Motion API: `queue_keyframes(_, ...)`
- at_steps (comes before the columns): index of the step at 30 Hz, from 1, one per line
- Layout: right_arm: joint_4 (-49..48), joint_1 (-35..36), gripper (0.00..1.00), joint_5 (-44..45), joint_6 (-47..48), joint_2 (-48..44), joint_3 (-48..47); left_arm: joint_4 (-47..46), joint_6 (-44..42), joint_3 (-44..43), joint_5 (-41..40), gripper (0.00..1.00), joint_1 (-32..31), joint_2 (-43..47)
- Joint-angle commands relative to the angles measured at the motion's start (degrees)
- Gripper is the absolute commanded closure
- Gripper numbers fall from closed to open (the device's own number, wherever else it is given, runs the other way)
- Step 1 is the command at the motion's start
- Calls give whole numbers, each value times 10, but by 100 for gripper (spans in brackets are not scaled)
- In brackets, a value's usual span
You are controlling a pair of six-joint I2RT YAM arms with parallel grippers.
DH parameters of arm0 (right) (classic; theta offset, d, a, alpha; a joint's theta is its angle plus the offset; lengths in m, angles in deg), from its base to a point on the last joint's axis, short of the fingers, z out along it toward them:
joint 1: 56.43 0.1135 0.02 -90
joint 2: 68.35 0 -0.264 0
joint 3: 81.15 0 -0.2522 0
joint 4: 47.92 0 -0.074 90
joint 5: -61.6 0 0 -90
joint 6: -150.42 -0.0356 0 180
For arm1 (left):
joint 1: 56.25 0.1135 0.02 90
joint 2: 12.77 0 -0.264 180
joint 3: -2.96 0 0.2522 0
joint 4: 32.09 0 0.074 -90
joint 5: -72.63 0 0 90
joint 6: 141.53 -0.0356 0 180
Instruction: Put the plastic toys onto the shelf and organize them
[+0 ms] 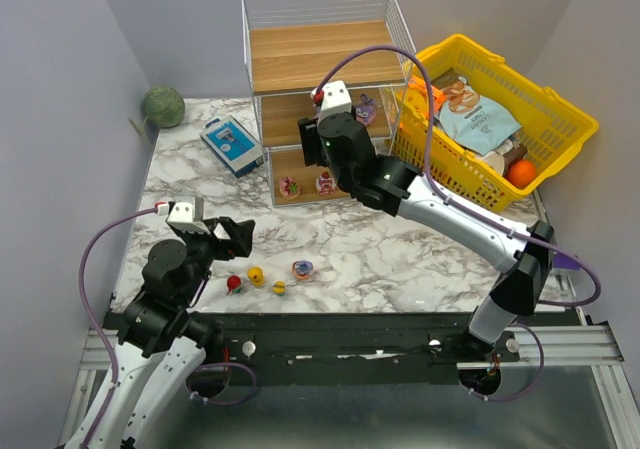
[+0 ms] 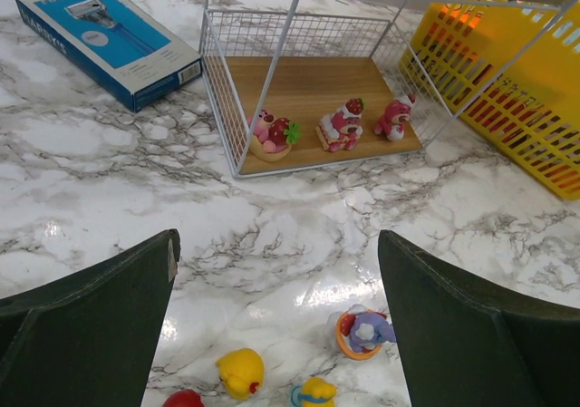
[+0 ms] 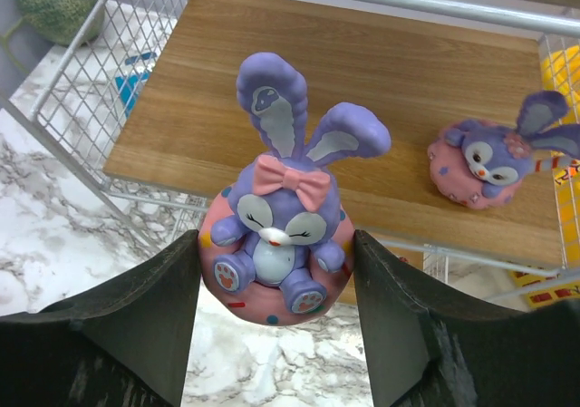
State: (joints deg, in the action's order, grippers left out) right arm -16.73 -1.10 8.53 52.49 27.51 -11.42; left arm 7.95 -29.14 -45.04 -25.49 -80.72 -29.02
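Note:
The shelf (image 1: 318, 61) stands at the back of the marble table. My right gripper (image 3: 276, 248) is shut on a purple bunny-eared toy (image 3: 279, 209), held just in front of the middle board's edge. A second bunny toy (image 3: 486, 159) sits on that board to the right. Three pink-red cake toys (image 2: 341, 126) stand in a row on the bottom board. My left gripper (image 2: 276, 239) hangs open above the table, nothing between its fingers. Below it lie a yellow toy (image 2: 240, 372), a red one (image 2: 184, 399), a yellow-blue one (image 2: 314, 393) and a purple one in an orange ring (image 2: 362, 332).
A blue-white box (image 1: 231, 145) lies left of the shelf. A yellow basket (image 1: 560, 129) with snack packets leans against the shelf's right side. A green ball (image 1: 163, 106) rests in the back left corner. Grey walls close in on both sides.

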Motion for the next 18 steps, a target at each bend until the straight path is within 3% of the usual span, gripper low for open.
queue_keyframes(1, -42, -15, 75, -14, 38, 26, -31, 11, 1, 2, -6, 1, 3, -14)
queue_keyframes(18, -93, -57, 75, -14, 70, 101, -40, 8, -2, 3, -1, 1, 3, -25)
